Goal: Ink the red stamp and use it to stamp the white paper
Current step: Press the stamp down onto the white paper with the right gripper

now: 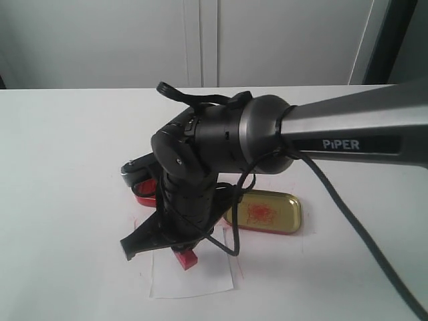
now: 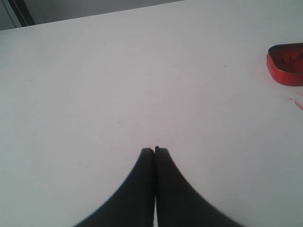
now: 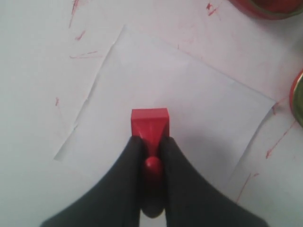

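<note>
My right gripper [image 3: 150,142] is shut on the red stamp [image 3: 149,124], its fingers clamping the round knob. The stamp's square base sits over the middle of the white paper [image 3: 189,99]. In the exterior view the red stamp [image 1: 187,257] shows under my right gripper [image 1: 184,246], at the upper part of the white paper [image 1: 194,277]; I cannot tell whether the base touches the sheet. My left gripper [image 2: 155,150] is shut on nothing above bare tabletop, out of sight in the exterior view.
The red ink tin [image 1: 144,195] lies behind the paper, partly hidden by the right arm, and shows as a red ink tin [image 2: 286,64] in the left wrist view. The gold lid [image 1: 264,212] with red smears lies right of the paper. Red ink streaks [image 3: 78,35] mark the table.
</note>
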`<state>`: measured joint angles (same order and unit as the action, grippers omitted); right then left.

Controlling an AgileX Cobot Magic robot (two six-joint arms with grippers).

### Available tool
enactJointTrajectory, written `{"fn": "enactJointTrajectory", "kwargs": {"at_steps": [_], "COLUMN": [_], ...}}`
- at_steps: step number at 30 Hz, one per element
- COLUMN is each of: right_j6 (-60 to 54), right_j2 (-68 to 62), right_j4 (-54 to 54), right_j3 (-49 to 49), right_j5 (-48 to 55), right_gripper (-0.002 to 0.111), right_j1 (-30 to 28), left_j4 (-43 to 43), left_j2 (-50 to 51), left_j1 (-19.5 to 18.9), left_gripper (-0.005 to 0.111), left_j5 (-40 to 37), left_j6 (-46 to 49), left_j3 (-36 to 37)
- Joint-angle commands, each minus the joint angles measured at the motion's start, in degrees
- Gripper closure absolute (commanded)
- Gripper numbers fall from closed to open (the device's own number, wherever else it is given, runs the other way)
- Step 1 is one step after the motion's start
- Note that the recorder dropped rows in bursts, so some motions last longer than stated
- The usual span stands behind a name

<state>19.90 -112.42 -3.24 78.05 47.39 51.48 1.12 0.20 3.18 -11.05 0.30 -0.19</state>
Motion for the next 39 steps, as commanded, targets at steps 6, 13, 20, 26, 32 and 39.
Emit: {"fn": "enactJointTrajectory", "kwargs": {"at_steps": [6,13,20,26,32,39], "right_j6": [-3.6,-3.6,-3.6,-3.6,-3.6,-3.6], "right_j2": [0.3,-0.3,-1.0,-5.2,-9.2,-11.2], "right_j4": [3.6,3.2,3.2,3.2,3.2,3.9], "right_j3": [-0.5,-0.9,-0.9,-0.9,-0.9,-0.9], "right_j5": [-0.4,-1.3,-1.3,-1.2,-0.6,-0.2], "right_gripper": [0.108,0.108,0.108,0.108,0.108,0.108], "right_j1": [-1.9,-1.9,-1.9,-1.9,-1.9,-1.9], "left_j4": [-0.2,-0.2,-0.2,-0.2,-0.2,-0.2], "left_j2": [-0.2,-0.2,-0.2,-0.2,-0.2,-0.2], "left_j1": [0.0,0.0,0.0,0.0,0.0,0.0], "left_gripper": [0.107,0.107,0.107,0.107,0.107,0.107], "left_j5": [0.2,0.2,0.2,0.2,0.2,0.2], "left_j6": [0.2,0.2,0.2,0.2,0.2,0.2], "left_j3": [0.2,0.2,0.2,0.2,0.2,0.2]}}
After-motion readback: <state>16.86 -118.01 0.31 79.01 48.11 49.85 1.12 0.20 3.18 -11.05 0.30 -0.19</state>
